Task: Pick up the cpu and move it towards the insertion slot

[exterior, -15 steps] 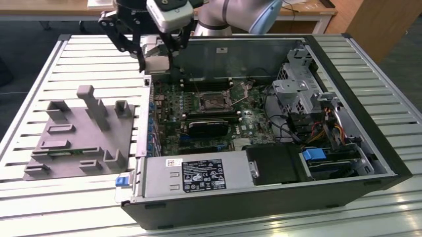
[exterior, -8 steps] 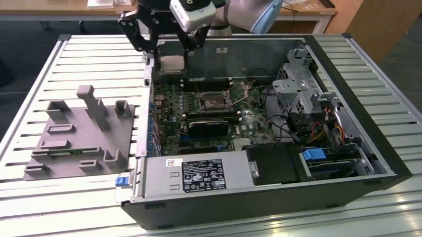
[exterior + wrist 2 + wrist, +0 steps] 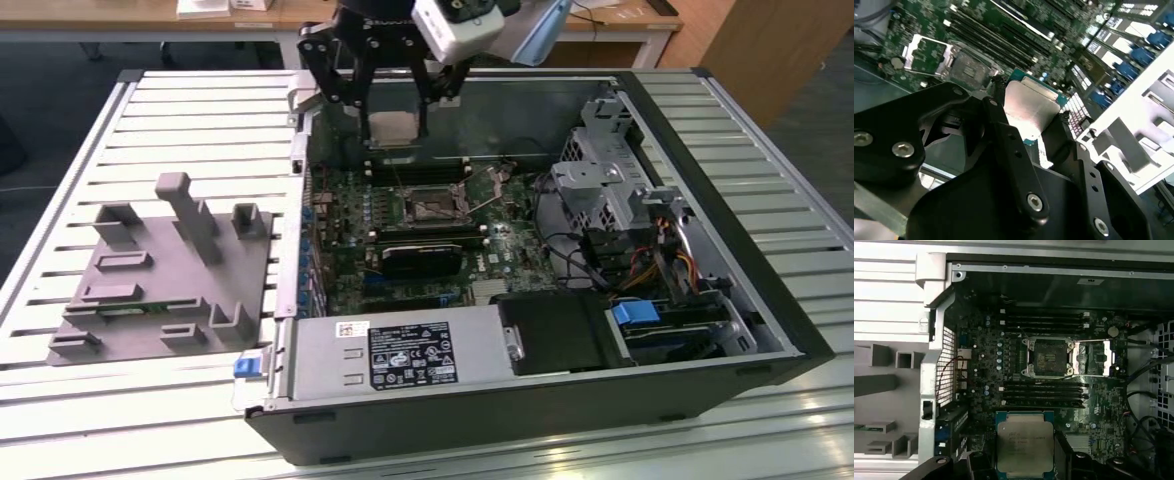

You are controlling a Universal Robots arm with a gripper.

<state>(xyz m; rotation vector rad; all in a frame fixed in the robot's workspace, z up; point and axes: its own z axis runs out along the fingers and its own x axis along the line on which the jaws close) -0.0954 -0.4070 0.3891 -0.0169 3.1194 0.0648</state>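
Open PC case (image 3: 747, 300) lies on its side on a white slatted table (image 3: 174, 130), motherboard (image 3: 347, 230) facing up. Black heatsink block (image 3: 430, 262) sits near the board's centre. Silver power supply (image 3: 387, 355) w/ label fills the case's near edge; blue drive caddy (image 3: 638, 312) at its near-right corner. Grey tray (image 3: 160, 275) w/ upright pegs rests on the table, exterior view's left of the case.
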